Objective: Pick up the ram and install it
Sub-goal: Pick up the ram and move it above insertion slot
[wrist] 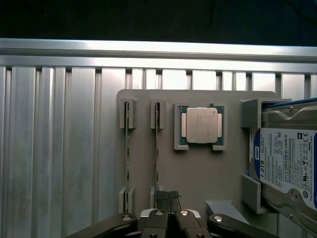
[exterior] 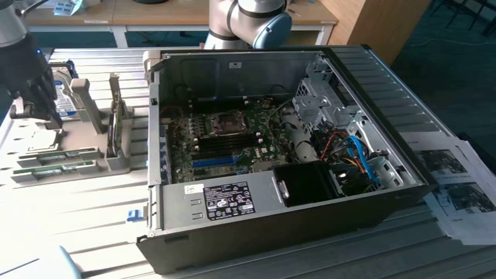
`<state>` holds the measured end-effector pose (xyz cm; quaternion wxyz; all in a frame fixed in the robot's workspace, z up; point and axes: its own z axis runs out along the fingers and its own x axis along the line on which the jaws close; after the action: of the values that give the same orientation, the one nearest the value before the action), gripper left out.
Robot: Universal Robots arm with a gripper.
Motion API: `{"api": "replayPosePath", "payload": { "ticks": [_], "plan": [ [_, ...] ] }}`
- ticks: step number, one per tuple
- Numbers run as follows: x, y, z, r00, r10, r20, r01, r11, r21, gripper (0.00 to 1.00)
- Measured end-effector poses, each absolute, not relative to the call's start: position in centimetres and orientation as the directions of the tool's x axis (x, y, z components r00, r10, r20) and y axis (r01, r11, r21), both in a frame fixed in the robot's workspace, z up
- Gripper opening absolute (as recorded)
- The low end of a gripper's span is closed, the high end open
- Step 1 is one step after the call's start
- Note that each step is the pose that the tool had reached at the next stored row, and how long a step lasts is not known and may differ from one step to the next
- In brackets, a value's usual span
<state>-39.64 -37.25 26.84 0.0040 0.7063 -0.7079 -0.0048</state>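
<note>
Above the grey holder (wrist: 198,173) on the worktop (wrist: 49,148), hovers with jaws pressed together, empty, near one end of the ram (wrist: 157,148) standing edgewise.

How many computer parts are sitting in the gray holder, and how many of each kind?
ram sticks: 2
processor chip: 1
hard drive: 1
Total: 4

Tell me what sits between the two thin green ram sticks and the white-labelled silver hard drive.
The square silver processor chip, seated in a recess of the grey holder plate; the wrist view shows it.
</note>
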Motion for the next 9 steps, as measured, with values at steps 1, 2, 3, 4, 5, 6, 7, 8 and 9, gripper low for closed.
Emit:
{"api": "replayPosePath", "payload": {
  "ticks": [1, 2, 3, 4, 5, 6, 7, 8, 9],
  "plan": [
    [-39.65, -37.25, 26.74, -0.002, -1.0, -0.001, -1.0, 0.002, 0.012, 0.1],
    [-39.65, -37.25, 26.66, -0.002, -1.0, -0.001, -1.0, 0.002, 0.012, 0.1],
    [-39.65, -37.25, 26.61, -0.002, -1.0, -0.001, -1.0, 0.002, 0.012, 0.1],
    [-39.65, -37.25, 26.61, -0.002, -1.0, -0.001, -1.0, 0.002, 0.013, 0.1],
    [-39.65, -37.25, 26.61, -0.002, -1.0, -0.001, -1.0, 0.002, 0.013, 0.1],
    [-39.65, -37.25, 26.61, -0.002, -1.0, -0.001, -1.0, 0.002, 0.013, 0.1],
    [-39.65, -37.25, 26.61, -0.002, -1.0, -0.001, -1.0, 0.002, 0.013, 0.1],
    [-39.65, -37.25, 26.6, -0.002, -1.0, -0.001, -1.0, 0.002, 0.012, 0.1],
    [-39.65, -37.25, 26.6, -0.002, -1.0, -0.001, -1.0, 0.002, 0.012, 0.1]
  ]
}}
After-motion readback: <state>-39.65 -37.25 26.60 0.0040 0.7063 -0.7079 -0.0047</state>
